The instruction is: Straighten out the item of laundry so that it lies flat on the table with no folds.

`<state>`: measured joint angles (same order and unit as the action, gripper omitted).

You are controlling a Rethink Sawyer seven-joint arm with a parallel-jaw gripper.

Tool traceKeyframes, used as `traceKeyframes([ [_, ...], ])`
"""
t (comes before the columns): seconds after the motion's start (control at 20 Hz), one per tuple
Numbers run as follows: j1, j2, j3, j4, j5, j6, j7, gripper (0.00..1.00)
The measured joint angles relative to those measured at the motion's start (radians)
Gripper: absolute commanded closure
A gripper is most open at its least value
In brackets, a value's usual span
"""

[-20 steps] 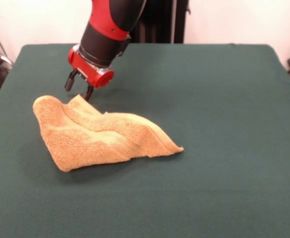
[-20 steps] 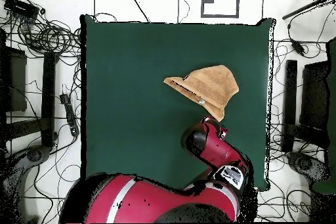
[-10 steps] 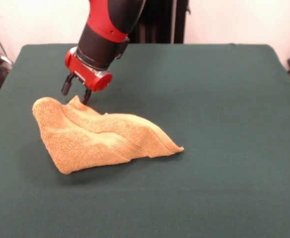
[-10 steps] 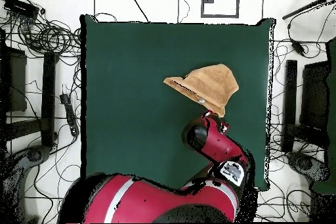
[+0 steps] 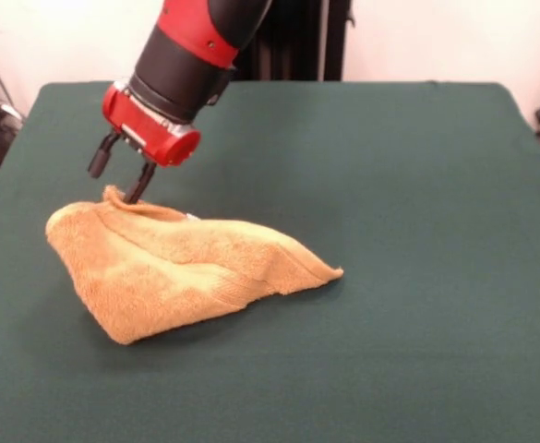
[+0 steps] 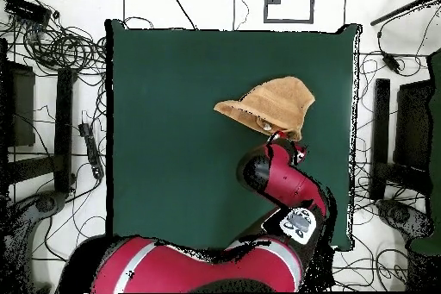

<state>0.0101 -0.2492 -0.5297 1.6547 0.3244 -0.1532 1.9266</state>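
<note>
On the dark green felt desk (image 5: 417, 166) I see the crumpled orange-tan terry towel (image 5: 173, 268) lying lengthwise left-right, its pointed end aimed right; the gripper (image 5: 114, 180) apparently touches its raised far-left corner with wide-open jaws.

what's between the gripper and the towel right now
Nothing: in the front view the gripper meets the raised back corner of the towel, with no gap showing; a firm pinch cannot be confirmed.

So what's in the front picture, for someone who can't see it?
A red and black robot arm's gripper touches the far corner of a crumpled orange towel. The towel lies folded in a heap on a green table.
</note>
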Motion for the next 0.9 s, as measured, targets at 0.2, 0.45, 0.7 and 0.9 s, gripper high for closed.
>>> traceKeyframes([
  [0.2, 0.022, -0.013, -0.023, -0.014, -0.010, -0.071, 0.000, 0.00],
  [0.45, 0.026, -0.026, -0.029, -0.034, -0.010, -0.130, 0.000, 0.00],
  [0.7, 0.022, -0.028, -0.029, -0.050, -0.011, -0.136, 0.000, 0.00],
  [0.9, 0.016, -0.028, -0.029, -0.057, -0.010, -0.136, 0.000, 0.00],
])
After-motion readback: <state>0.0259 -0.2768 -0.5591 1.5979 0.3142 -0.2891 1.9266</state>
